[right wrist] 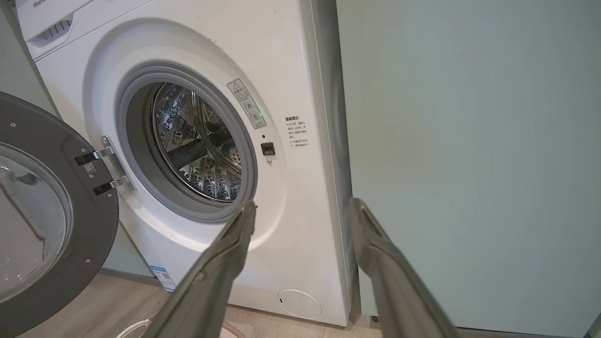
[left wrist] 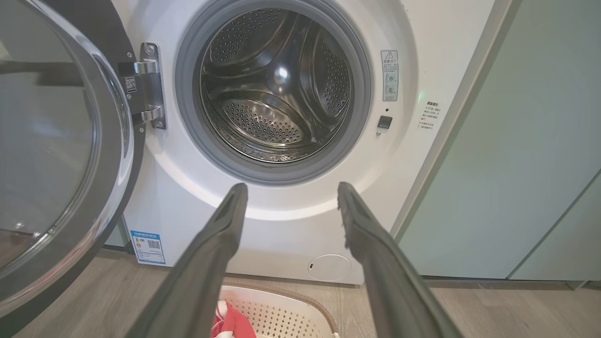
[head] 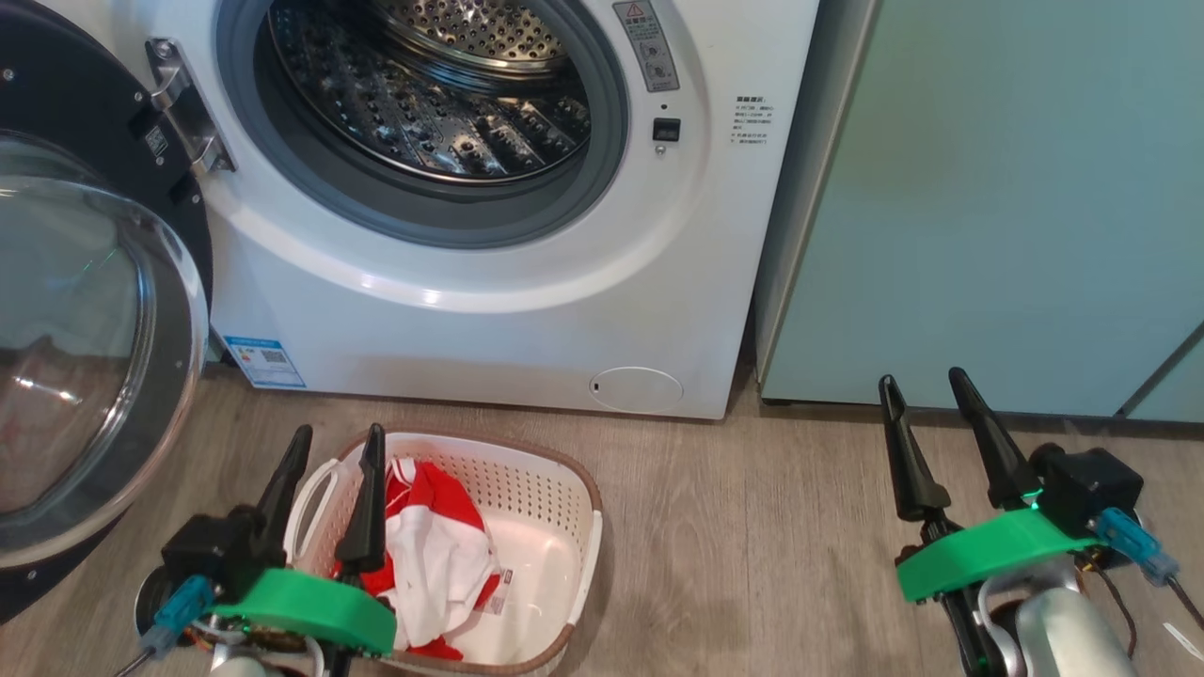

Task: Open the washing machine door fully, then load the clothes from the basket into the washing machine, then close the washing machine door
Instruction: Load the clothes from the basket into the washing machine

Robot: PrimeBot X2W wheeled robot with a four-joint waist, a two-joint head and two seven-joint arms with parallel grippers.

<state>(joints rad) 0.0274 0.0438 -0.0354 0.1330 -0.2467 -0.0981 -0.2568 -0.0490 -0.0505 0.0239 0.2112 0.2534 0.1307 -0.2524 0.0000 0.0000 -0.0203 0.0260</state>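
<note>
The washing machine door point(head: 80, 357) stands open. The clothes point(head: 437, 555) lie in the basket point(head: 527, 484). The left tool point(head: 340, 430) and right tool point(head: 922, 377) are both released and empty.

Floor point(head: 771, 536): grey-brown wood-look planks, running out ahead of me.
Washing machine point(head: 489, 329): white, standing on the planks at the back.
Cabinet point(head: 988, 235): pale green, just beside it to my right.
Basket point(head: 527, 484): cream, brown-rimmed, resting near the machine's front, on my left.
</note>
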